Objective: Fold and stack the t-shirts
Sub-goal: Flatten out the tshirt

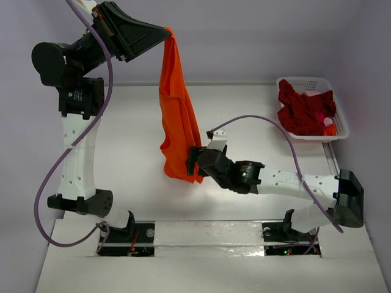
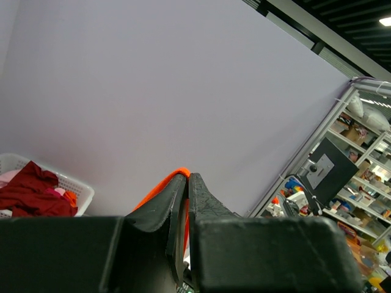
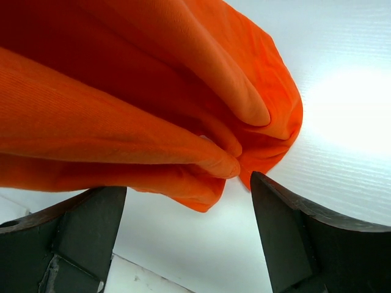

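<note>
Left fingers pinch orange t-shirt, hanging lengthwise straight down.

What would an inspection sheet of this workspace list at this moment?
Surface: white table, no stains seen.
Job's things: orange t-shirt hangs bunched, lower end near the table; crimson t-shirt crumpled in the basket.
Clutter: pink and orange scraps in the basket.
Grippers: left gripper raised, shut on the orange t-shirt's top; right gripper open at its lower end.
Cables: purple cables loop along both arms.
Surroundings: pale wall; stocked shelves beyond.
</note>
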Robot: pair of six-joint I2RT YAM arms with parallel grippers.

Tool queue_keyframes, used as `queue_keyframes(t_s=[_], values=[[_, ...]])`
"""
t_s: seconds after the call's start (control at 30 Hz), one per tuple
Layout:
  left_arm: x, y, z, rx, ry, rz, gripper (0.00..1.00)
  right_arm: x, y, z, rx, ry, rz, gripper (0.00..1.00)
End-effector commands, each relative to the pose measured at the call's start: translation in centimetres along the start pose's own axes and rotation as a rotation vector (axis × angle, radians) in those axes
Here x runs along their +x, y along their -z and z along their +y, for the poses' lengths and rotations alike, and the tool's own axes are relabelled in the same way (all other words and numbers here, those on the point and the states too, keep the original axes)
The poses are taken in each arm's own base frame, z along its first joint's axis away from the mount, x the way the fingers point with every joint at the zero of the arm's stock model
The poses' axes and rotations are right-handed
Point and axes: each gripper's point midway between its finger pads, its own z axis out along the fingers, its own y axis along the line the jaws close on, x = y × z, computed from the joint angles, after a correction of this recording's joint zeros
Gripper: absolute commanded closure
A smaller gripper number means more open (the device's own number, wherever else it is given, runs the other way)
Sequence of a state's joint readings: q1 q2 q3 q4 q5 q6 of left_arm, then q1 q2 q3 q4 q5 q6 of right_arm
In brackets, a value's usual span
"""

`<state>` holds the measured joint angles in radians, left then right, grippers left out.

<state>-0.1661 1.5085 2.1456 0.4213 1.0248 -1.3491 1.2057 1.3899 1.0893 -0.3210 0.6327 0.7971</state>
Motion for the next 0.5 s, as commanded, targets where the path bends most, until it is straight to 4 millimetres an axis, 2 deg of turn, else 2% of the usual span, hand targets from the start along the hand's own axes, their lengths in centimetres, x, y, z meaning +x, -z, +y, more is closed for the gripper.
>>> queue_keyframes(t_s=[0.0, 0.23, 0.37, 0.47], values=[[-0.2, 0.6, -4.4, 0.066, -0.120, -0.029, 1.00, -4.2, 1.8, 1.4, -0.038, -0.062, -0.107, 0.13], [-0.2, 0.6, -4.4, 0.065, -0.117, -0.028, 1.00, -7.5, 3.6, 1.8, -0.042, -0.074, -0.171, 0.13], [-0.1, 0.6, -4.3, 0.063, -0.114, -0.027, 1.00, -8.8, 4.0, 2.2, -0.044, -0.070, -0.196, 0.12], [0.0, 0.7, -4.4, 0.062, -0.112, -0.027, 1.00, -8.9, 3.6, 2.6, -0.039, -0.061, -0.201, 0.12]])
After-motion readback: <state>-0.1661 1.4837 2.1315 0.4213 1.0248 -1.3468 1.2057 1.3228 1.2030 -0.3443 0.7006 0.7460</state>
